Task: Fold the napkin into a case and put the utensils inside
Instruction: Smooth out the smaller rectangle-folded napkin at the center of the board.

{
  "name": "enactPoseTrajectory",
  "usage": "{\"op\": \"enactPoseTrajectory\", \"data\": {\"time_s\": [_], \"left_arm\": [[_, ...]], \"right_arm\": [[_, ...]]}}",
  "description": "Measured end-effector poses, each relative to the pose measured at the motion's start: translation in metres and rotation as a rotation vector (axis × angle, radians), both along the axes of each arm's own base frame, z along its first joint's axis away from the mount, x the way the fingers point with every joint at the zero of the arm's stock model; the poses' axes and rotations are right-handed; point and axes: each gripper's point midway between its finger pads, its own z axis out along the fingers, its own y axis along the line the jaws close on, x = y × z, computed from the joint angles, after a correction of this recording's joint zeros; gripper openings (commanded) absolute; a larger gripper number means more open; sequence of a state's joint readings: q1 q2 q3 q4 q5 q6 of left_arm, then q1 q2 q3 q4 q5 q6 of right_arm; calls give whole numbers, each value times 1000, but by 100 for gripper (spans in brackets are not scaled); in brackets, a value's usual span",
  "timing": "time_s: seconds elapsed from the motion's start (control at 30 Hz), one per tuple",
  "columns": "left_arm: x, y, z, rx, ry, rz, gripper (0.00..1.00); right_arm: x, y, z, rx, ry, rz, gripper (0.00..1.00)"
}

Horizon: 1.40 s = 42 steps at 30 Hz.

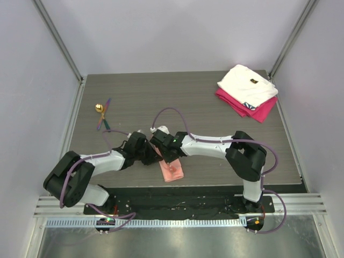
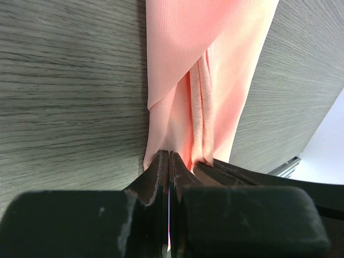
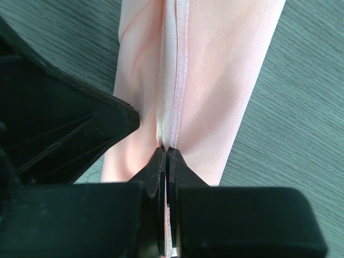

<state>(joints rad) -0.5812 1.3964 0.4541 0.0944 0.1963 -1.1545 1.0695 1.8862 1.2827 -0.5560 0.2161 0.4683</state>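
The thin salmon-pink cloth napkin [image 1: 172,170] lies folded into a narrow strip on the grey wood-grain table [image 1: 215,107], near its front edge between the two arms. The left gripper [image 2: 169,158] has its black fingers pressed together on the middle of the strip, and the right gripper [image 3: 165,153], just beside it, pinches the stitched hem there. The slim gold-bowled, purple- and green-handled utensils [image 1: 102,114] lie crossed at the far left; a folded white cloth [image 1: 247,83] sits on a folded magenta cloth [image 1: 258,110] far right.
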Motion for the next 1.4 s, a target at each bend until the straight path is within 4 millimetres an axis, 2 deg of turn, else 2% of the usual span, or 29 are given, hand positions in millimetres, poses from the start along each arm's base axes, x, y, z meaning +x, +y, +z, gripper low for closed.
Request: {"op": "enactPoseTrajectory", "data": {"time_s": [0.27, 0.57, 0.7, 0.83, 1.0, 1.13, 1.23, 1.33, 1.4], "left_arm": [[0, -1, 1, -10, 0, 13, 0], [-5, 1, 1, -1, -2, 12, 0], [-7, 3, 1, 3, -6, 22, 0], [-9, 3, 1, 3, -6, 33, 0], [-13, 9, 1, 21, -1, 43, 6], [-17, 20, 8, 65, 6, 52, 9], [-3, 29, 27, 79, -15, 75, 9], [24, 35, 50, 69, -62, 110, 6], [38, 34, 59, 63, -79, 111, 3]], "right_arm": [[-1, 11, 13, 34, 20, 6, 1], [-3, 24, 15, 121, 84, -27, 1], [-2, 25, 8, 160, 108, -54, 1], [-5, 20, -9, 170, 141, -83, 1], [-3, 26, -10, 228, 146, -91, 1], [-3, 32, -10, 271, 143, -84, 1], [-2, 35, -9, 292, 137, -81, 1], [-2, 36, -9, 304, 136, -81, 1], [-2, 36, -9, 308, 135, -80, 1]]}}
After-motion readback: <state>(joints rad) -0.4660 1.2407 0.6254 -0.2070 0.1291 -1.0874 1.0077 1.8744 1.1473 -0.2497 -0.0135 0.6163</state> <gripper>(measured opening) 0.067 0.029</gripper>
